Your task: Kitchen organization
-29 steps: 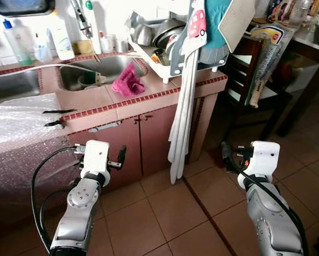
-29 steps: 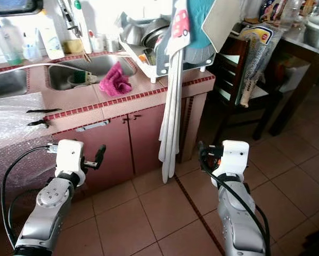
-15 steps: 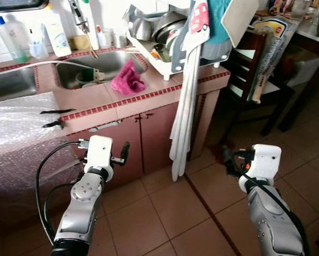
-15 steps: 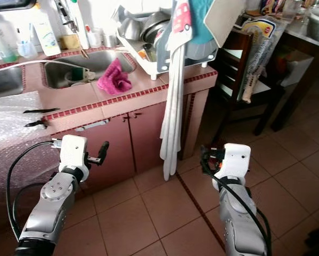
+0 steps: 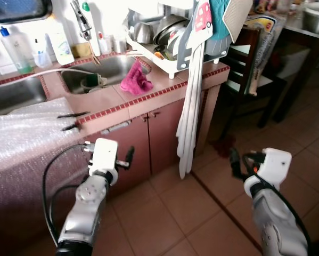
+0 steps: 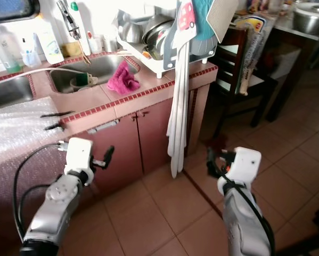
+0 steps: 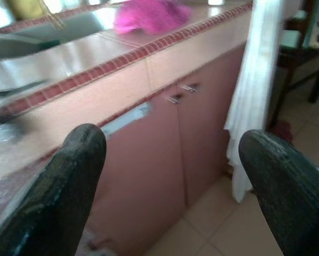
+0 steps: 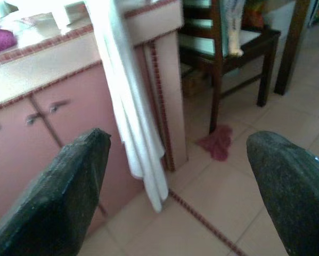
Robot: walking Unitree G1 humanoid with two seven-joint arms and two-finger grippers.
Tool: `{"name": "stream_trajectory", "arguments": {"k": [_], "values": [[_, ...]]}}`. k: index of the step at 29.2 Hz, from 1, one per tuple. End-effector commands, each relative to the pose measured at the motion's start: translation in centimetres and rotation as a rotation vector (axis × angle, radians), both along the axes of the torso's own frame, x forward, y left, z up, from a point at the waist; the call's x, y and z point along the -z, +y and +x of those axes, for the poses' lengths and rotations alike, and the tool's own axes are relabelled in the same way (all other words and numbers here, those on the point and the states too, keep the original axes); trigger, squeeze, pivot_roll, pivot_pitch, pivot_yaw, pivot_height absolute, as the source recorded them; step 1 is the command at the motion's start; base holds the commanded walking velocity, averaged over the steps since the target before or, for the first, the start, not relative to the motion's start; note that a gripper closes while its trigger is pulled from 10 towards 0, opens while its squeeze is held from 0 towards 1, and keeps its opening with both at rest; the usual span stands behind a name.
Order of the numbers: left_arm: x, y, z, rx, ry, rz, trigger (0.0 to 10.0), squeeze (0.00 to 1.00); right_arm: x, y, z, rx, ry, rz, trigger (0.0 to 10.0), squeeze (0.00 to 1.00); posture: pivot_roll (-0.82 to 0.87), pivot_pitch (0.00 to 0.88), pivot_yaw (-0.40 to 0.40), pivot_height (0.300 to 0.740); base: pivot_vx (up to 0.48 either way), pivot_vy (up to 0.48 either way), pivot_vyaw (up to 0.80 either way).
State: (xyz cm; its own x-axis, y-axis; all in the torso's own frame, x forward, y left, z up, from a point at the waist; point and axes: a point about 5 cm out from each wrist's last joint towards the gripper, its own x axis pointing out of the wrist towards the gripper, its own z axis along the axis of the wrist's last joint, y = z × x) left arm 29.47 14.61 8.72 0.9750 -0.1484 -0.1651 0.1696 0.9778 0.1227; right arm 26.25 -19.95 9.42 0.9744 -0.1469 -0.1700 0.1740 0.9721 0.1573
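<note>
Before a pink-tiled kitchen worktop [image 5: 132,101], the robot stands on a terracotta tile floor [image 5: 164,218] with both arms raised low in front of the pink cabinet doors [image 6: 143,141]. Bubble wrap [image 5: 21,133] covers the worktop's left end, with a steel sink [image 5: 103,66] set in behind it. A long white cloth [image 5: 188,112] hangs at the worktop's right corner down past the cabinet, from a loaded dish rack [image 5: 167,40] of pots and bowls. A dark wooden chair [image 5: 250,69] sits to the right, beside a dark table. A crumpled pink rag [image 5: 136,81] lies on the worktop between sink and rack, above and well apart from both tools. The left tool [image 5: 128,158] hovers near the cabinet front, its two black fingers [image 7: 68,181] spread wide and empty, the rag far beyond them in the wrist view. The right tool [image 5: 235,162] hangs over the floor to the right of the hanging cloth, its fingers [image 8: 63,197] likewise apart and holding nothing. Soap bottles [image 5: 60,45] line the wall behind the tap. A small reddish cloth [image 8: 217,143] lies on the floor by the chair leg.
</note>
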Motion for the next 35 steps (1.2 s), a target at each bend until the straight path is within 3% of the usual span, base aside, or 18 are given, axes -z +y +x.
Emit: {"name": "stream_trajectory", "arguments": {"k": [1, 4, 14, 17, 29, 32, 35], "values": [[0.0, 0.7, -0.1, -0.018, 0.006, 0.008, 10.0, 0.0, -0.9, 0.7, 0.5, -0.011, -0.039, -0.006, 10.0, 0.0, -0.04, 0.0, 0.037, 0.74, 0.0, 0.476, 0.0], [0.0, 0.5, 0.0, -0.012, 0.008, 0.011, 10.0, 0.0, -0.9, 1.0, 0.6, -0.021, -0.051, 0.055, 10.0, 0.0, -0.04, 0.0, 0.038, 0.74, 0.0, 0.476, 0.0], [-0.6, 0.2, -0.1, -0.023, -0.041, 0.007, 10.0, 0.0, -1.0, 1.0, 0.6, -0.048, -0.04, -0.018, 10.0, 0.0, -0.04, 0.0, 0.021, 0.74, 0.0, 0.144, 0.0], [-0.6, 0.5, -0.1, -0.049, -0.042, -0.021, 10.0, 0.0, -1.5, 1.0, 0.8, -0.08, -0.063, -0.074, 10.0, 0.0, -0.04, 0.0, 0.02, 0.74, 0.0, 0.0, 0.8], [-0.7, 0.8, 0.1, -0.089, -0.05, 0.006, 10.0, 0.0, -1.6, 1.1, 1.1, -0.097, -0.065, -0.089, 10.0, 0.0, -0.04, 0.0, 0.008, 0.74, 0.0, 0.0, 0.8], [-1.1, 0.7, 0.0, -0.065, -0.082, 0.002, 10.0, 0.0, -1.9, 1.3, 1.3, -0.117, -0.091, -0.144, 10.0, 0.0, -0.04, 0.0, 0.008, 0.74, 0.0, 0.0, 0.8], [-2.2, 1.1, -0.1, -0.095, -0.174, 0.008, 10.0, 0.0, -3.0, 1.4, 1.3, -0.127, -0.162, -0.259, 10.0, 0.0, -0.03, 0.0, 0.009, 0.74, 0.0, 0.0, 0.8]]}}
